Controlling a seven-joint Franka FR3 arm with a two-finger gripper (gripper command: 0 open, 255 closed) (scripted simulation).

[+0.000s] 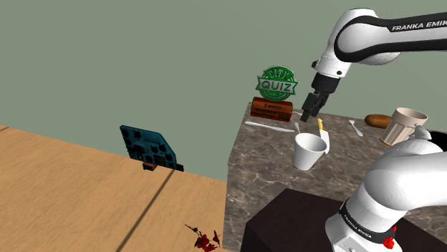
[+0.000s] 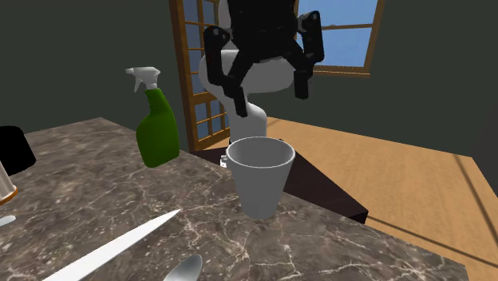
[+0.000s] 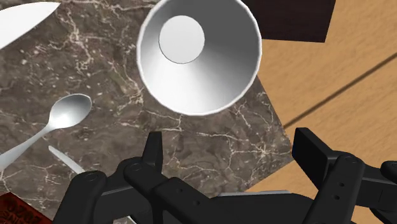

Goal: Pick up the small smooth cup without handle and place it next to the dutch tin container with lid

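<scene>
The small white handleless cup (image 1: 310, 150) stands upright near the marble counter's front edge. In the second exterior view the cup (image 2: 259, 176) sits right under my hand, and the wrist view looks down into the cup (image 3: 199, 54) ahead of the fingers. My black gripper (image 1: 312, 107) hangs above it, open and holding nothing; the same gripper (image 2: 267, 76) has its fingers spread wide, as in the wrist view (image 3: 232, 153). The reddish-brown rectangular tin (image 1: 271, 109) lies at the counter's back, behind the cup, with a corner of the tin (image 3: 16, 210) beside my finger.
A round green QUIZ sign (image 1: 276, 84) stands on the tin. A white knife (image 2: 112, 251) and spoon (image 3: 57, 121) lie on the marble counter (image 1: 265, 168). A green spray bottle (image 2: 157, 128), a tilted beige cup (image 1: 403, 126) and a brown loaf (image 1: 377, 120) are also there.
</scene>
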